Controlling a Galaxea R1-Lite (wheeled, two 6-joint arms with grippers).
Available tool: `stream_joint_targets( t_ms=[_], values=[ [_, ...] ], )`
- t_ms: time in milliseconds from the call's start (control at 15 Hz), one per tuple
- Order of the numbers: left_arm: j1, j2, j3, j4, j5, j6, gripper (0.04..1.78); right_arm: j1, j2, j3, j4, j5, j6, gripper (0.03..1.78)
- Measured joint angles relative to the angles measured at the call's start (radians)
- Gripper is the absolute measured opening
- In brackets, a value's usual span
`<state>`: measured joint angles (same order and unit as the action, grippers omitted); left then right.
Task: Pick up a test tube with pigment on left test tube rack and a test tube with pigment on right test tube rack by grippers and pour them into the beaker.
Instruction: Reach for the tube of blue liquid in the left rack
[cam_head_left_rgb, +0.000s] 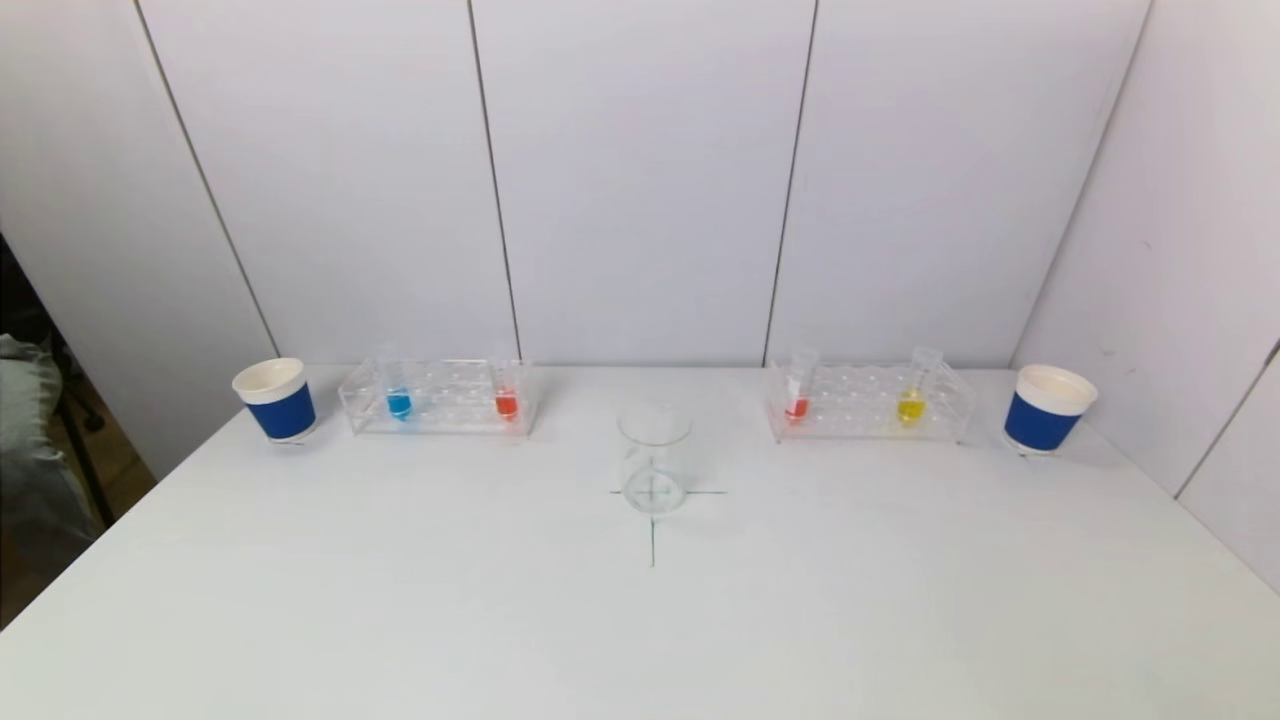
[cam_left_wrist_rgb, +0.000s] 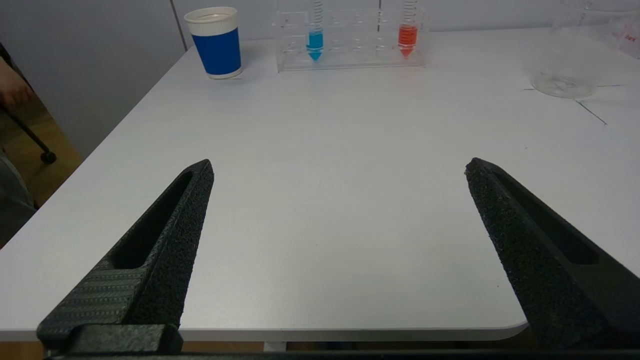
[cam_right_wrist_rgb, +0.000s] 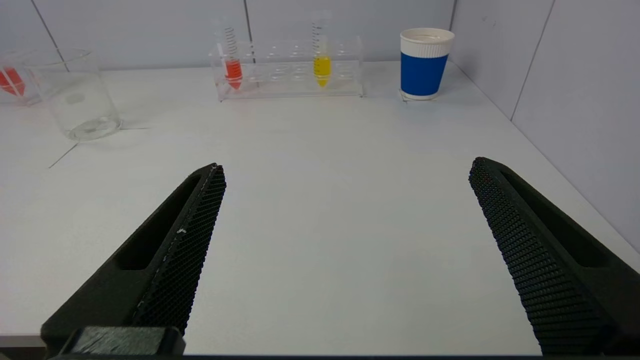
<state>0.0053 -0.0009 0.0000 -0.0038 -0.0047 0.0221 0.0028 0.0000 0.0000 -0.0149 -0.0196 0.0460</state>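
Both grippers, left (cam_left_wrist_rgb: 337, 167) and right (cam_right_wrist_rgb: 345, 167), hang wide open and empty at the table's near edge. Racks (cam_head_left_rgb: 437, 398) (cam_head_left_rgb: 868, 402) flank the empty beaker (cam_head_left_rgb: 654, 460). Approach each tube (cam_head_left_rgb: 506, 390) (cam_head_left_rgb: 797, 385) level, clamping above the rack.

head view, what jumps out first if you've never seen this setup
The coloured liquids stand out against the white table: a blue tube and a red tube in the left rack, a red tube and a yellow tube in the right rack. An empty glass beaker stands between them, nearer the robot, and a blue paper cup flanks each rack.
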Motion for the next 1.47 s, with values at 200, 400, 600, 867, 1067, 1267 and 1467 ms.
stream_joint_targets(
  t_ms=[200,400,600,867,1067,1267,1467],
  values=[
    [0.0,0.0,0.0,0.0,0.0,0.0,1.76,0.0,0.0,0.0,0.0,0.0,0.001,1.77],
    [0.0,0.0,0.0,0.0,-0.008,0.005,1.76,0.0,0.0,0.0,0.0,0.0,0.0,1.77],
    [0.0,0.0,0.0,0.004,-0.008,0.014,1.76,0.0,0.0,0.0,0.0,0.0,0.001,1.77],
    [0.0,0.0,0.0,0.007,-0.022,0.038,1.76,0.0,0.0,0.0,0.0,0.0,0.0,1.77],
    [0.0,0.0,-0.022,0.003,-0.029,0.051,1.76,0.0,0.0,0.0,0.0,0.0,0.001,1.77],
    [-0.004,0.004,-0.131,0.027,-0.082,0.064,1.76,0.0,0.0,0.0,0.0,0.0,0.001,1.77],
    [-0.005,0.077,-0.266,0.089,-0.048,0.074,1.76,0.0,0.0,0.0,0.0,0.0,0.0,1.77]
  ],
)
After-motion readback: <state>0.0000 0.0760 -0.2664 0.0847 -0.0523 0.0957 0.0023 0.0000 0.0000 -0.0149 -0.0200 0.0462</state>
